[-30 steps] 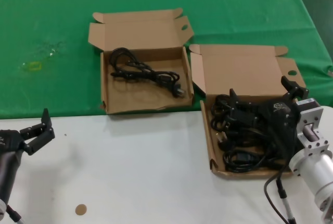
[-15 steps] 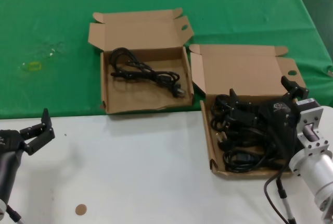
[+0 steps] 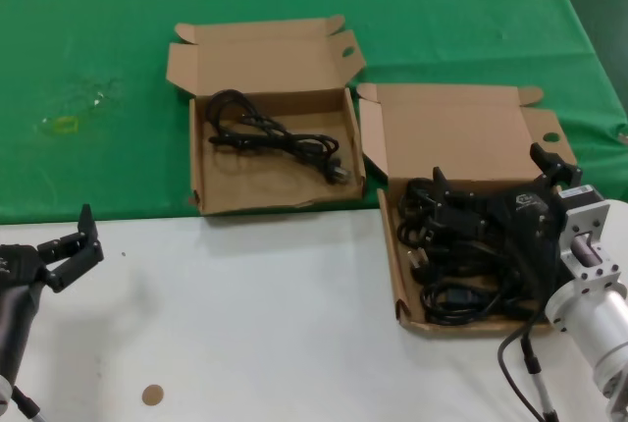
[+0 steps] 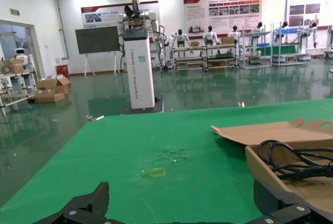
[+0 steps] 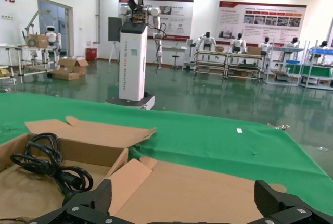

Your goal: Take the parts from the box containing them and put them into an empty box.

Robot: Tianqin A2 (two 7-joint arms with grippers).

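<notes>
My right gripper (image 3: 486, 208) is above the full box (image 3: 461, 147) on the right, fingers spread wide over the pile of cords (image 3: 456, 265), not gripping anything. One cord (image 3: 280, 137) already lies in the other box (image 3: 270, 182) just left of it. My left gripper (image 3: 74, 245) is parked over the white table (image 3: 245, 324), jaws apart, empty.

Green cloth (image 3: 118, 59) over far table half — brown disc (image 3: 151, 395) on white surface (image 3: 245, 324).
</notes>
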